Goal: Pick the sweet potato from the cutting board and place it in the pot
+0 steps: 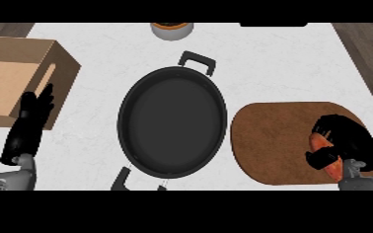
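Right hand (341, 139) fingers curl round the sweet potato (325, 150) on the cutting board (273, 138).

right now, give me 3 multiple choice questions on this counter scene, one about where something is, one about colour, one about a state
1. Where does the pot stand relative to the cutting board?
A. To its left
B. On top of it
C. To its right

2. What colour is the sweet potato?
A. Green
B. Orange
C. White

3. What is the right hand doing?
A. Resting open beside the wooden box
B. Hovering over the pot
C. Curled round the sweet potato over the cutting board

Answers:
1. A, the black pot sits mid-counter, with the brown board on its right.
2. B, orange shows between the black fingers.
3. C, its fingers wrap the sweet potato; the left hand is the one that is open by the wooden box.
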`<state>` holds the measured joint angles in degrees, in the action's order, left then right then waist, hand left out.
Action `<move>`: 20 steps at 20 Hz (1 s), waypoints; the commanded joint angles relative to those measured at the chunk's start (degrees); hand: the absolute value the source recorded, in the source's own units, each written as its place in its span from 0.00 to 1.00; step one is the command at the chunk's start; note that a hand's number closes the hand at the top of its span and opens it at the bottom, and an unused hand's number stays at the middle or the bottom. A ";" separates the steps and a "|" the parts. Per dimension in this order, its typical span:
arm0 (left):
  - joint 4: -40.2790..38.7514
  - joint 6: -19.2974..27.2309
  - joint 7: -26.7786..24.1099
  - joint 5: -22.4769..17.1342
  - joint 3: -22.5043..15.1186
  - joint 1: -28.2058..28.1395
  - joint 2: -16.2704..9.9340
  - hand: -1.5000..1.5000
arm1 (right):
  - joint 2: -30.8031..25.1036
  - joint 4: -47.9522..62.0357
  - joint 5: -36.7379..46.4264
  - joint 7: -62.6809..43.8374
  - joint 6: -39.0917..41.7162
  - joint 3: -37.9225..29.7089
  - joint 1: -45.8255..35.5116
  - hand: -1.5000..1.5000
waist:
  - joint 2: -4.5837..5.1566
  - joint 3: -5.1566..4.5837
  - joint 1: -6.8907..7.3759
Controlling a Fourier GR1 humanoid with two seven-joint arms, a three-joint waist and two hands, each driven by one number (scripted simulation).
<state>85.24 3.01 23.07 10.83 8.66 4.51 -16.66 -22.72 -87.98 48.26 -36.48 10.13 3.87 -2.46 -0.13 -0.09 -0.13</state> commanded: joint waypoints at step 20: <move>-1.25 -0.34 -1.43 0.03 1.80 -1.07 -0.42 0.50 | -0.29 -62.49 16.29 3.79 -14.79 14.83 22.63 1.00 | -0.53 -0.07 -0.93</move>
<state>83.88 2.86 22.13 10.82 10.34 4.30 -16.92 -24.32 -135.69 64.05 -31.38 -4.90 17.10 21.31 -0.59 -0.10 -1.51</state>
